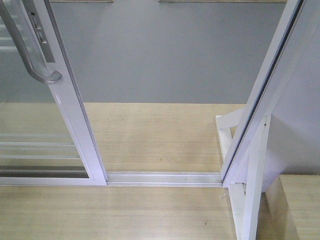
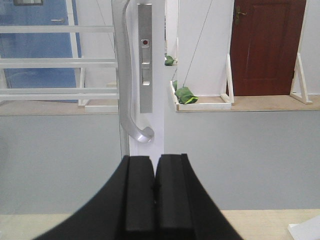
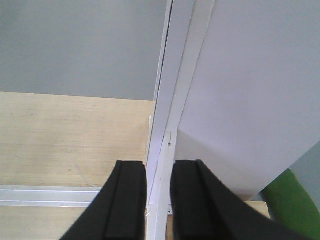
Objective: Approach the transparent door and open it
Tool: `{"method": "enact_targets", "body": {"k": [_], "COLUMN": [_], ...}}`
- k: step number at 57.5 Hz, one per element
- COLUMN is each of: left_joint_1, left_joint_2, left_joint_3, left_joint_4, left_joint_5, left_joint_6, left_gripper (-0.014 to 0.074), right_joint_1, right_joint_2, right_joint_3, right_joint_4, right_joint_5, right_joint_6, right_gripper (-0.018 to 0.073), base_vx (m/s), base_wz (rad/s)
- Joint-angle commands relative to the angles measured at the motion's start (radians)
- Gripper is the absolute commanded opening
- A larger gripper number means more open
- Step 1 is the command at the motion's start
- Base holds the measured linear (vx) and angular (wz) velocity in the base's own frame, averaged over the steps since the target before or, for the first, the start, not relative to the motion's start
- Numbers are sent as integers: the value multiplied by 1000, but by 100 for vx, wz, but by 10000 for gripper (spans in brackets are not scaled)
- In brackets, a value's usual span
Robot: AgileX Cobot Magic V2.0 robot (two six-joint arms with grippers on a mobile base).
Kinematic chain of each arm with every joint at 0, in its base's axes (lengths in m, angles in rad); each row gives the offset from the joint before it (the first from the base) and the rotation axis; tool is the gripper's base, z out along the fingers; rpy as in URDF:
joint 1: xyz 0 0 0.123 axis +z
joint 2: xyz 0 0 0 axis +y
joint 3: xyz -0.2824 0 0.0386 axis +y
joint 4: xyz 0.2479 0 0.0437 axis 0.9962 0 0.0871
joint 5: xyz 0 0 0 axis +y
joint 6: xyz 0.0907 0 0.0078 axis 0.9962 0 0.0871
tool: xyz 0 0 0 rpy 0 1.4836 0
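The transparent door [image 1: 75, 115] stands at the left of the front view, clear glass in a white frame with thin white bars. Its curved silver handle [image 1: 47, 76] is at the top left. A gap lies between the door's edge and the white jamb [image 1: 265, 95] on the right. In the left wrist view the handle [image 2: 124, 75] and a lock plate [image 2: 145, 60] sit on the door's white stile [image 2: 157, 100], just beyond my left gripper [image 2: 156, 160]. It is shut and empty, below the handle's lower end. My right gripper [image 3: 159, 172] is open, with the jamb [image 3: 172, 100] behind it.
A white floor track [image 1: 165, 177] crosses the wooden floor. A white brace [image 1: 250, 180] and a wooden ledge [image 1: 300, 205] stand at the right. Beyond the door are grey floor, green bags [image 2: 186, 95] on a platform, a brown door [image 2: 265, 47] and a blue door [image 2: 37, 45].
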Motion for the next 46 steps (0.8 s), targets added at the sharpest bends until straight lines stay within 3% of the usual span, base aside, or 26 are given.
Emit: {"method": "enact_targets", "body": {"k": [1,27,35,40,46], "left_joint_1": [1,1,1,1,1], "left_joint_2": [-4,-4,-4,-4,-4], "left_joint_3": [12,12,12,12,12], "left_joint_4": [0,0,0,0,0], "left_joint_5": [-90,-90,-90,-90,-90], "left_joint_6": [-11,-11,-11,-11,-11], "left_gripper": [-8,-8,-8,-8,-8], "right_joint_1": [-5,6,-6,-5,-5], "right_joint_2": [-4,-6,-86,-151,-260], "right_joint_3": [-28,-28,-28,0,118], "right_joint_4": [-4,-5,-142,-132,-94], "right_joint_5": [-68,-68,-61,-47,-138], "right_joint_6": [-4,-2,-9,-8,-7], "right_gripper": [253,253,241,242,242], "base_vx": [0,0,0,0,0], "base_wz": [0,0,0,0,0]}}
